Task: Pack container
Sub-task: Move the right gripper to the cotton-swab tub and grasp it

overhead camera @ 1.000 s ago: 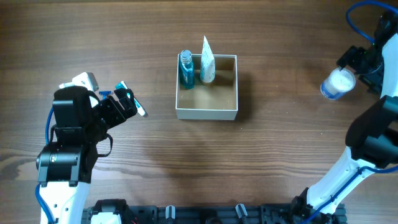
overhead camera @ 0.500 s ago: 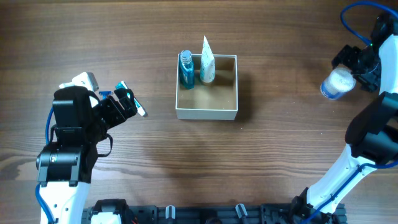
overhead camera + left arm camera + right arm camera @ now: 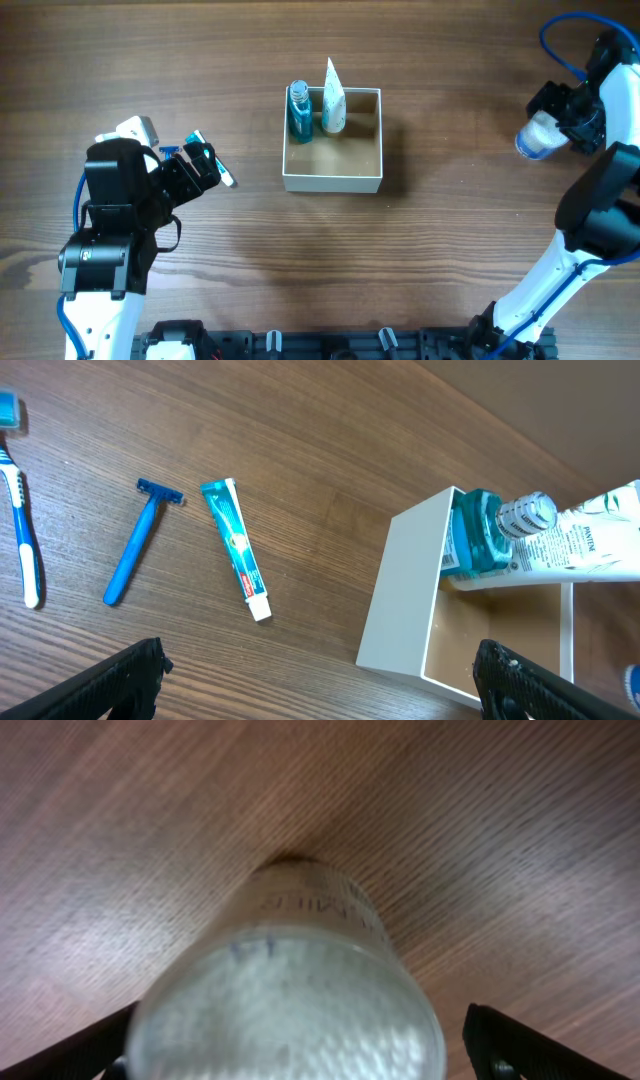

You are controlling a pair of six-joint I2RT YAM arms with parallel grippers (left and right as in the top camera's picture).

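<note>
The container (image 3: 332,184), a white box with a tan inside, sits mid-table. A blue mouthwash bottle (image 3: 299,112) and a white tube (image 3: 333,100) stand in its far left corner. It also shows in the left wrist view (image 3: 400,610), along with the bottle (image 3: 480,540) and tube (image 3: 590,545). My left gripper (image 3: 205,163) (image 3: 320,685) is open and empty, left of the container. My right gripper (image 3: 567,115) is at the far right, open around a round white jar (image 3: 540,137). In the right wrist view the jar (image 3: 290,970) fills the space between the fingers (image 3: 300,1055), with a gap at the right finger.
A toothbrush (image 3: 20,550), a blue razor (image 3: 140,545) and a small toothpaste tube (image 3: 238,550) lie on the wood table under my left gripper. In the overhead view they are mostly hidden by the left arm.
My right gripper has shifted slightly left and down around the white jar. The jar has barely moved. The left arm and the container are unchanged.
</note>
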